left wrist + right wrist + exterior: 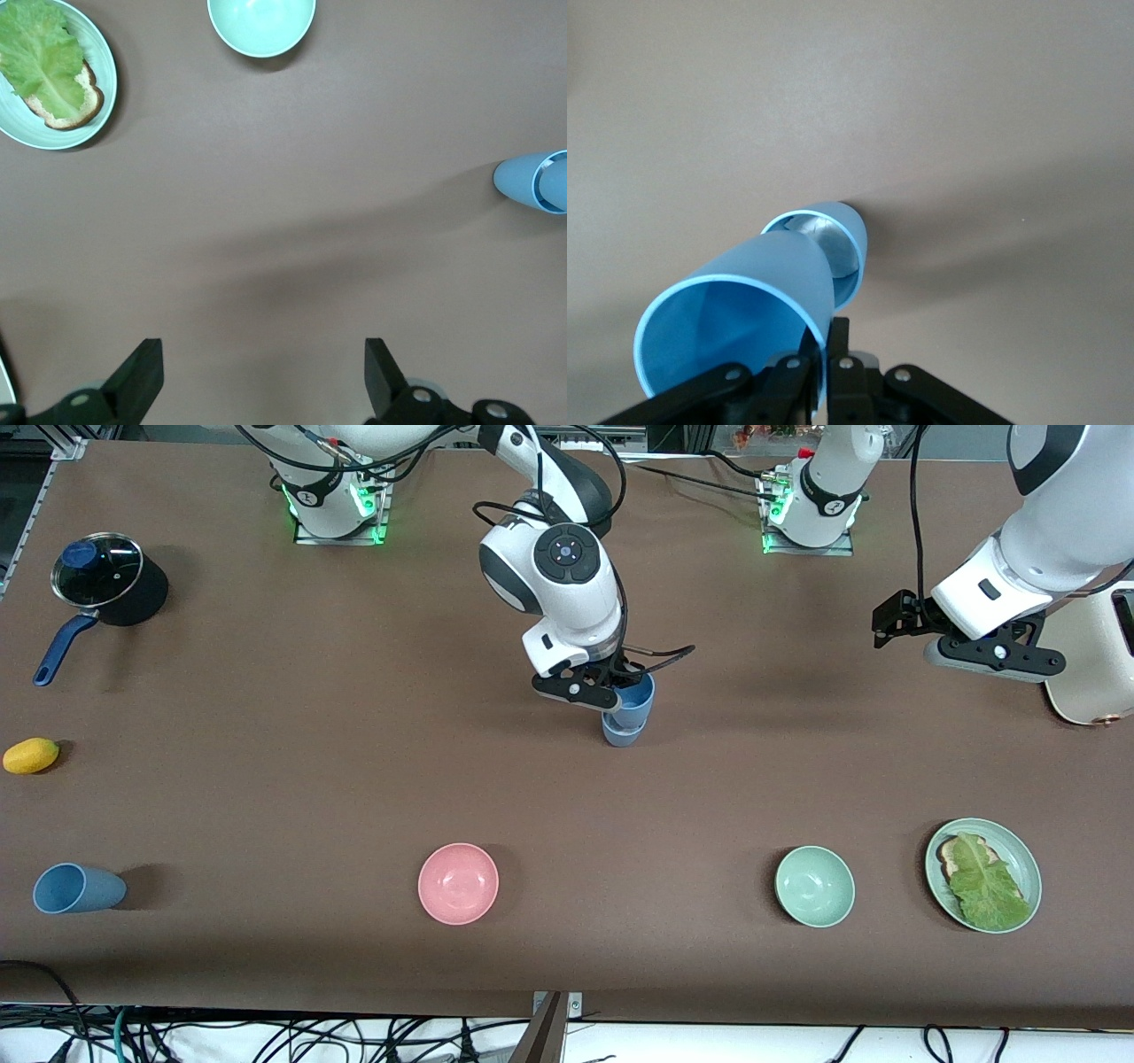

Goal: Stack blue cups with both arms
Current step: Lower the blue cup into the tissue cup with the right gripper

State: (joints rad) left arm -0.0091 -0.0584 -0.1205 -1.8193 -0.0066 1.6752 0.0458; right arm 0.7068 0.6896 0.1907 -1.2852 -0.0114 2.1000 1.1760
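Pink plastic bowl (458, 883) near table (266, 797) edge | my right gripper (611, 691) clamps matte blue tumbler (634, 698) | lower it straight into standing blue tumbler (622, 733) | left gripper (261, 376) spread, empty, waiting.

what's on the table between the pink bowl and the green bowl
Nothing: in the front view, only bare brown table lies between the pink bowl and the green bowl.

Blue cup (634, 698) tilted into upright cup (622, 733); third cup (78, 888) on side
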